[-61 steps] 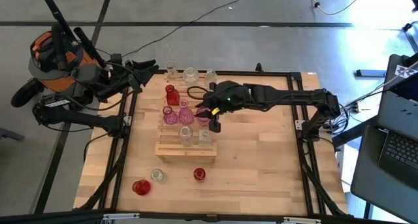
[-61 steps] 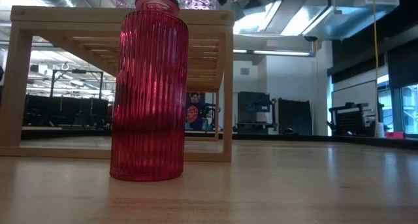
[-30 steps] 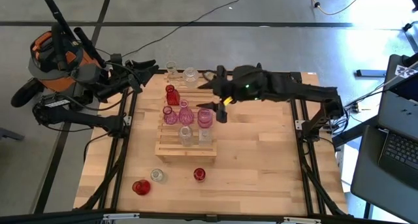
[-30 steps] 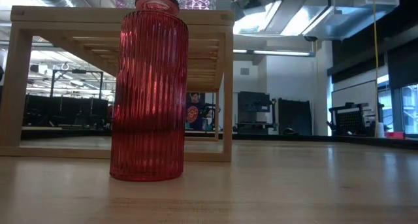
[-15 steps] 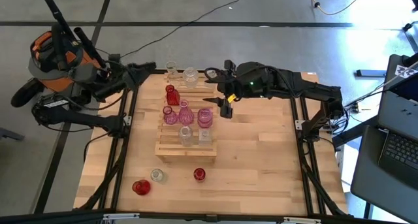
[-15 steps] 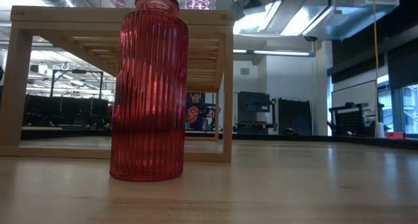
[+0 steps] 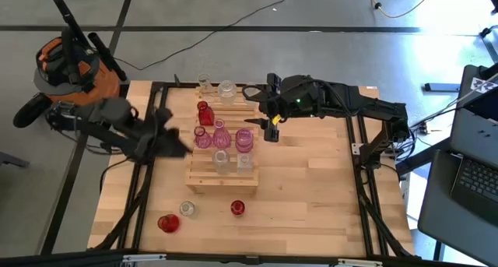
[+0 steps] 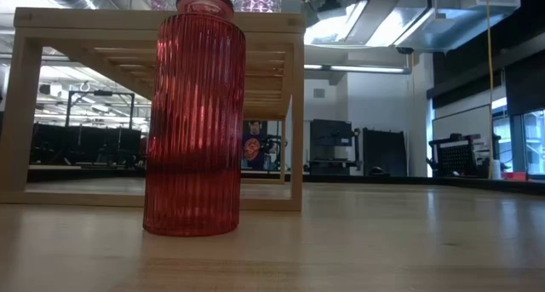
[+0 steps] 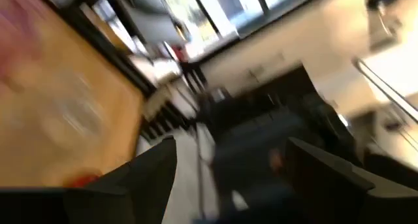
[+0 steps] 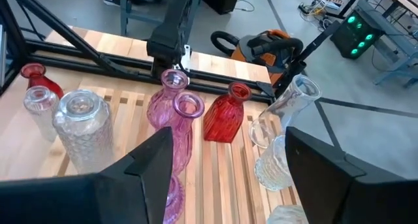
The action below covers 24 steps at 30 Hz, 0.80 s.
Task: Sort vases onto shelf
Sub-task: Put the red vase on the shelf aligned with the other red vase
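Left gripper (image 7: 167,138) is blurred at the table's left edge beside the shelf (image 7: 204,177), fingers apart, nothing held. Vases (image 7: 220,135) are clustered on the shelf, with three loose ones (image 7: 187,209) near the front edge. Right gripper (image 7: 271,127) hangs open and empty off the shelf's right rear; a loose vase should be approached slowly and gripped at the neck so neighbours aren't knocked.

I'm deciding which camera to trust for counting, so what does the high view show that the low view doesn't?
Only the high view shows both arms, the left gripper at the table's left edge and the right gripper, open, by the shelf's far right, plus the vases on the slats and a clear vase.

Only the low view shows the room behind the table.

Both show the shelf and the ribbed red vase in front of it.
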Motion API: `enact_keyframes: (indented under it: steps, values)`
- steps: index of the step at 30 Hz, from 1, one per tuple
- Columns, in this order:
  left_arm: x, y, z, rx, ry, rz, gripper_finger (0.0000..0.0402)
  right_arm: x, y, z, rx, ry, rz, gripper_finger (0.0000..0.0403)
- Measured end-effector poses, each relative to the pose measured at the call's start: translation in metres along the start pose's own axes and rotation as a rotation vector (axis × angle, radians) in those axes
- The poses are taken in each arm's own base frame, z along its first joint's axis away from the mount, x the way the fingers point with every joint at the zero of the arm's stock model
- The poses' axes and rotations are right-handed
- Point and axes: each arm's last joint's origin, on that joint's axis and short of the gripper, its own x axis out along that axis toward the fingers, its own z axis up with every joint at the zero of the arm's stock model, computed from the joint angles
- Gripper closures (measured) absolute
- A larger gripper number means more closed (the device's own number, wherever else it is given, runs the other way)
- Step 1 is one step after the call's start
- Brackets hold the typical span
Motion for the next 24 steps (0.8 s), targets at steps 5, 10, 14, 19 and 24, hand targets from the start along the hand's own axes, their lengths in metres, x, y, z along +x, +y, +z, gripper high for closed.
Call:
enact_keyframes:
  steps: [5,10,14,19,24]
  values:
    - [0.010,-0.016,-0.036,-0.073,0.229,-0.076,0.0127,0.000,0.000,-0.002,-0.024,0.017,0.003,0.0160]
    - [0.032,-0.021,-0.086,-0.098,0.476,-0.002,0.0127,0.000,0.001,-0.003,-0.026,0.026,0.004,0.0160]
    - [0.042,-0.005,-0.127,-0.129,0.617,0.287,0.0127,0.000,0.001,-0.003,-0.029,0.031,0.005,0.0160]
    - [0.033,0.007,-0.167,-0.120,0.614,0.573,0.0127,0.000,0.001,-0.003,-0.035,0.033,0.006,0.0160]
    - [0.032,0.020,-0.206,-0.053,0.687,0.791,0.0127,0.000,0.001,-0.003,-0.053,0.033,0.006,0.0160]
